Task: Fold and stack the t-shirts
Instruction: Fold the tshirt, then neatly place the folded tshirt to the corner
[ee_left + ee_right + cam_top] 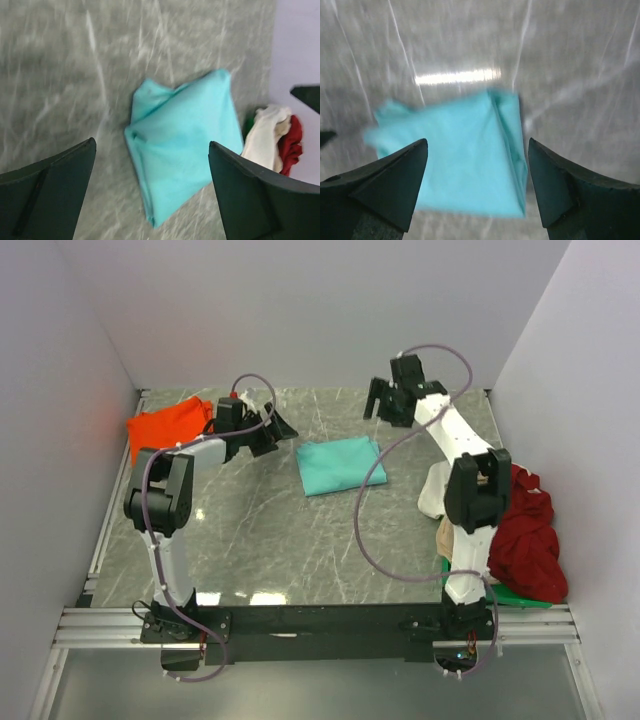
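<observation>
Two grippers hang over the far half of the grey marbled table (250,540), and both stand wide open with nothing between their fingers; the left gripper (272,430) sits just beside the far left corner of the teal t-shirt (340,465), while the right gripper (384,400) is held near its far right corner; from the overhead view alone I cannot tell how high either one is above the cloth. The teal t-shirt lies folded into a rough rectangle near the middle of the table, between the two arms, flat on the surface and apart from every other garment; in the left wrist view it shows between the two dark fingers (50,195) with layered edges along one side and one corner slightly rumpled; in the right wrist view it is blurred, but a fold line runs down near its right edge. The orange t-shirt (165,425) lies folded flat at the far left corner of the table, behind the left arm; at the right edge, beside the right arm, a loose heap holds the dark red t-shirt (525,530) on top, a white one (434,490) and a beige one (444,536) against the arm, and a green one (522,596) showing underneath at the near side.
</observation>
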`<action>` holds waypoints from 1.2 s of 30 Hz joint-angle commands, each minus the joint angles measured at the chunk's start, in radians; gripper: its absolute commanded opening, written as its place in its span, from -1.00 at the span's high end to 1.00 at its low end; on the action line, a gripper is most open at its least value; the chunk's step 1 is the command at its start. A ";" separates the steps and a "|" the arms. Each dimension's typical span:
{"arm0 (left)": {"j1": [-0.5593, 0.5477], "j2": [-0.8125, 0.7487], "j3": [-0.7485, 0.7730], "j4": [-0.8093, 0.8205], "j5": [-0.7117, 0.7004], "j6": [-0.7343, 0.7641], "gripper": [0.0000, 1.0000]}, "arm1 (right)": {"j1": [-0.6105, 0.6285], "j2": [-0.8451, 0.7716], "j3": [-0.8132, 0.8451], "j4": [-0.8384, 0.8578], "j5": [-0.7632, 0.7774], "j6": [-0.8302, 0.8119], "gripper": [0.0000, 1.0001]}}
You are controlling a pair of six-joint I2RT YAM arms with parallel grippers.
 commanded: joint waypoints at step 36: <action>-0.168 -0.150 -0.260 0.060 -0.097 0.046 -0.90 | 0.089 -0.131 -0.610 0.280 -0.112 0.036 -0.37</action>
